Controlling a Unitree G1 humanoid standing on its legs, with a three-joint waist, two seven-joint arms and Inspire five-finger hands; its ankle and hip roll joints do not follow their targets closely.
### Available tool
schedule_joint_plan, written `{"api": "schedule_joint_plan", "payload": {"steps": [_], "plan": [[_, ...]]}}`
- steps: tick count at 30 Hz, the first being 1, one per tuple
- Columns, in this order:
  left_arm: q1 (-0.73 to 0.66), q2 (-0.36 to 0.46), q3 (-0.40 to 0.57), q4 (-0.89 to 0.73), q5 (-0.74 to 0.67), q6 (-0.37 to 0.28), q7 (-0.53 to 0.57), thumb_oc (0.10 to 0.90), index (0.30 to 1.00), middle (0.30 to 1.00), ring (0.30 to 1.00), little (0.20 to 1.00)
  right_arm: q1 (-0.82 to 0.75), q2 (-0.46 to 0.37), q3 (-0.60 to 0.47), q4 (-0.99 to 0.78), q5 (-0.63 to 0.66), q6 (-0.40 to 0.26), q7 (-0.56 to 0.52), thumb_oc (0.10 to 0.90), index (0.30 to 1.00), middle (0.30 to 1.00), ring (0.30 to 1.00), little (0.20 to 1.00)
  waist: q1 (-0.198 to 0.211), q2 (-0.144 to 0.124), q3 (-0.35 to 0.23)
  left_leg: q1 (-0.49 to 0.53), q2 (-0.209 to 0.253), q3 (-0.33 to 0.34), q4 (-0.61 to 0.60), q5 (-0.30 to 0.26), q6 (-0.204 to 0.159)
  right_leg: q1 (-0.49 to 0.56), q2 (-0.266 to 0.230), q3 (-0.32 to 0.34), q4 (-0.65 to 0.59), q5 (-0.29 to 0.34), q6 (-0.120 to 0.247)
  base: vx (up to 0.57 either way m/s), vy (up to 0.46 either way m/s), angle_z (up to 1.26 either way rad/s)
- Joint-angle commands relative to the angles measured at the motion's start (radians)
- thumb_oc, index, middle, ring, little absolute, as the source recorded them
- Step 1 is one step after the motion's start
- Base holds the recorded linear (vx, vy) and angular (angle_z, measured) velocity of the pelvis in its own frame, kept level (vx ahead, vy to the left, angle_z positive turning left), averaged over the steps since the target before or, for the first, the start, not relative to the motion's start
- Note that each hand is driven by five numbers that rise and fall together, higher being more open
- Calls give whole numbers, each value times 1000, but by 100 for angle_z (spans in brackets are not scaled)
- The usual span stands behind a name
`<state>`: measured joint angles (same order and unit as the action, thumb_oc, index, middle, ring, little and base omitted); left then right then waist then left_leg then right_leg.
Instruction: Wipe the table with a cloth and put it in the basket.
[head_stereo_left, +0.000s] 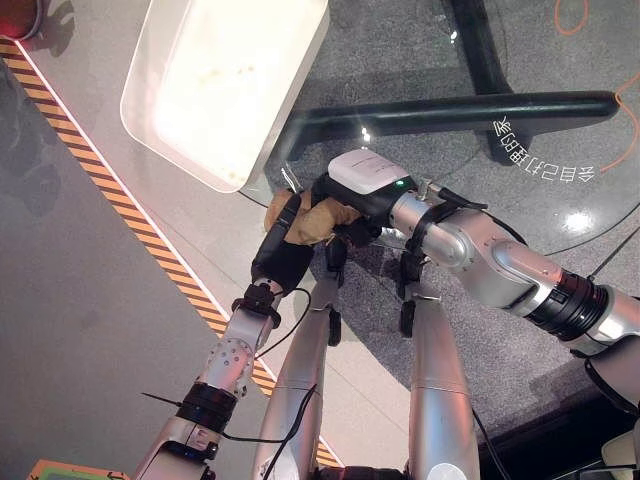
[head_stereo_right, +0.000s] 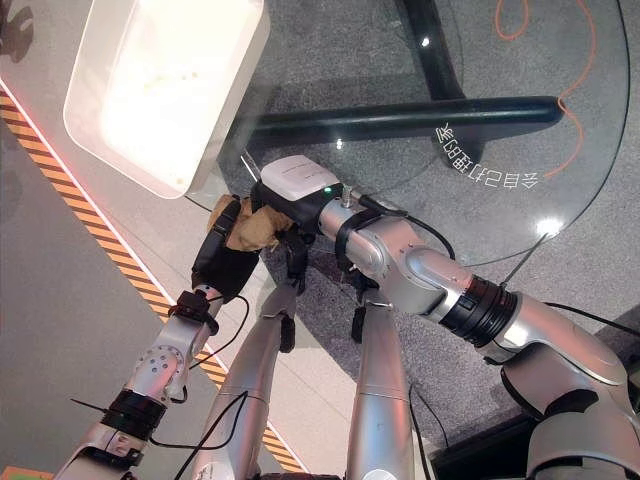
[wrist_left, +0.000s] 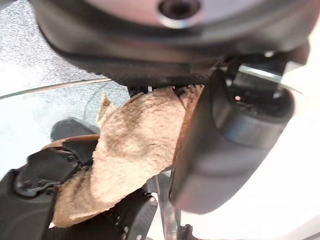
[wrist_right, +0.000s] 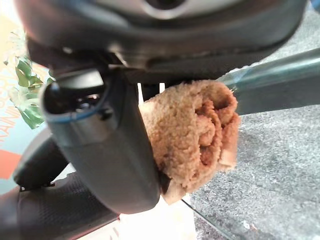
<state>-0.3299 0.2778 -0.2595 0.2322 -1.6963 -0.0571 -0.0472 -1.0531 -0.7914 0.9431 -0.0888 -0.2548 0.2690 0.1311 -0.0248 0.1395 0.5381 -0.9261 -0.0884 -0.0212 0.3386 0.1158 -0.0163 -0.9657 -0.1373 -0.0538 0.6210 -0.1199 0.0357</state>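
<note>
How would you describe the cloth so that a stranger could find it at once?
Start at the round glass table and go to its near edge, beside the white basket. There the left hand and right hand meet, the right gripping the cloth and the left closing on it. It is the only soft, tan, crumpled thing among dark and grey parts.

Tan cloth (wrist_right: 192, 135) bunched beside white basket (head_stereo_left: 225, 85).

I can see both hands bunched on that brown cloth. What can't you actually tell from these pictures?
- The cloth's whole shape: in the eye views the left hand and right hand cover part of it.
- What lies right behind the cloth: in the left wrist view the cloth hides it.
- The white basket: its far end is cut off by the eye views' top edge.
</note>
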Motion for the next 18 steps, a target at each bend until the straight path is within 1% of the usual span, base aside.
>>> {"api": "schedule_joint_plan", "payload": {"steps": [1, 8, 16, 18], "plan": [[4, -40, 34, -92, -23, -22, -40, 100, 300, 300, 300, 200, -108, 47, 19, -111, 60, -77, -37, 100, 300, 300, 300, 200, 6, 48, -18, -23, 39, 3, 82, -78, -12, -29, -7, 69, -110, 97, 64, 0, 0, 0], [7, -45, 46, -89, -19, 2, -43, 100, 300, 300, 300, 200, -95, 51, -1, -107, 60, -60, -67, 100, 300, 300, 300, 200, 9, 42, -18, -19, 38, 0, 76, -80, -11, -21, -5, 69, -120, 98, 66, 0, -5, 2], [7, -60, 48, -79, -17, 6, -48, 100, 300, 300, 300, 200, -70, 61, -36, -83, 44, -47, -149, 100, 300, 300, 300, 200, 5, 40, -18, -19, 34, 2, 72, -82, -9, -21, 0, 73, -128, 101, 68, 1, 0, 1], [6, -63, 49, -78, -19, 6, -48, 100, 300, 300, 300, 200, -62, 64, -48, -79, 38, -35, -190, 100, 300, 300, 300, 200, 4, 41, -18, -19, 33, 1, 71, -82, -9, -22, 1, 75, -131, 103, 69, 0, 0, 0]]}}
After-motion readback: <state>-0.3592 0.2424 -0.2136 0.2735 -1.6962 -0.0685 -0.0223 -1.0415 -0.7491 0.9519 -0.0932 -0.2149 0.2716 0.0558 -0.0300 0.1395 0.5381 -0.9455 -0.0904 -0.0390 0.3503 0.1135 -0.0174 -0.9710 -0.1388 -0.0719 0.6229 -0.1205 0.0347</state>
